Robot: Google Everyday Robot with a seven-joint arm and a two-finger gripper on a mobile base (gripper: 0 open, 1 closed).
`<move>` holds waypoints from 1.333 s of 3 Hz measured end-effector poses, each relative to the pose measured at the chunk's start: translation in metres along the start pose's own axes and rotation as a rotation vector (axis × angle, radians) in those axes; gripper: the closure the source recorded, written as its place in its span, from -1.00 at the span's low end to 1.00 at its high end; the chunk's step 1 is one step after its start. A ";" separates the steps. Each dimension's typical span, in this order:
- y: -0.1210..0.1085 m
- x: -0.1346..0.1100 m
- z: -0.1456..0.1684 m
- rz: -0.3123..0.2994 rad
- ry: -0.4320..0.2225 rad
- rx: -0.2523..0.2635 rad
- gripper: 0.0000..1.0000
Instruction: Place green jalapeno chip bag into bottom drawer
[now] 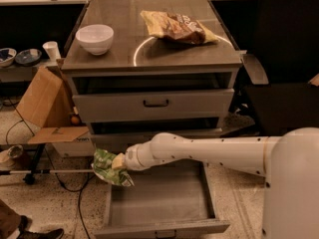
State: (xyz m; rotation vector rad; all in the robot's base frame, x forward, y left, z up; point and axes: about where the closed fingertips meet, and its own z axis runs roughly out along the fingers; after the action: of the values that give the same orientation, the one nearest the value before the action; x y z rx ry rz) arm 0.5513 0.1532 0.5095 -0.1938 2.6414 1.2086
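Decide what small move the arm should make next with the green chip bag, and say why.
Probably shift the tool sideways toward the middle of the open bottom drawer before releasing. It grips the green jalapeno chip bag, which hangs over the drawer's side wall, partly outside it. If let go here, the bag could miss the drawer.

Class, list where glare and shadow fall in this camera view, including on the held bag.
Camera view: a bright curved glare streak crosses the cabinet top beside the white bowl; the bottom drawer is dim inside; the gripper, above that drawer's left wall, holds the green jalapeno chip bag, which looks well lit.
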 end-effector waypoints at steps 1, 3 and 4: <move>-0.048 0.025 0.073 0.104 0.081 -0.009 1.00; -0.132 0.050 0.137 0.309 0.094 0.113 1.00; -0.164 0.043 0.133 0.388 0.025 0.212 1.00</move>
State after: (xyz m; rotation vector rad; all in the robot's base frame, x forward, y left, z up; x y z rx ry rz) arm 0.5653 0.1462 0.2948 0.3570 2.8909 1.0155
